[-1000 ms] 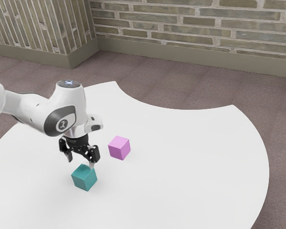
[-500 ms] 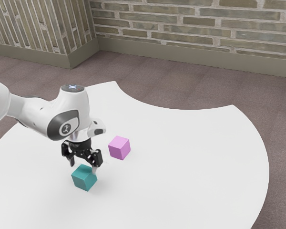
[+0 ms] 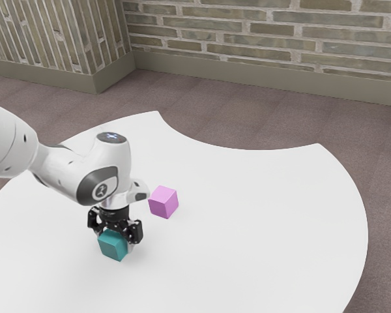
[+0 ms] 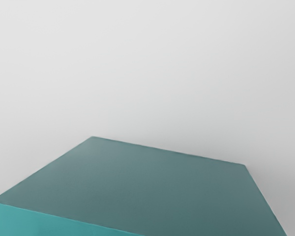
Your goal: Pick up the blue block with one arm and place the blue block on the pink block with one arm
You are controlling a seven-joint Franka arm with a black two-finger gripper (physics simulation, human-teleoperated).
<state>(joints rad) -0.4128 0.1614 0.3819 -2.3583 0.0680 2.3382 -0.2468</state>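
The blue block [image 3: 114,247], teal in colour, sits on the white table [image 3: 260,215] near the exterior view's left. My gripper [image 3: 115,236] has come down over it and is open, one finger on each side of the block, as wide apart as before. The wrist view has the block's top face [image 4: 152,191] close under my hand, with bare table [image 4: 147,64] beyond it. The pink block [image 3: 163,201] rests on the table a short way to the exterior view's upper right of the blue one, apart from it.
The table's curved edge runs behind the arm and around the exterior view's right. Brown floor and brick walls [image 3: 260,32] lie beyond. There is open table surface to the right of both blocks.
My hand has moved down and slightly right, from above the blue block to straddling it. Neither block has moved.
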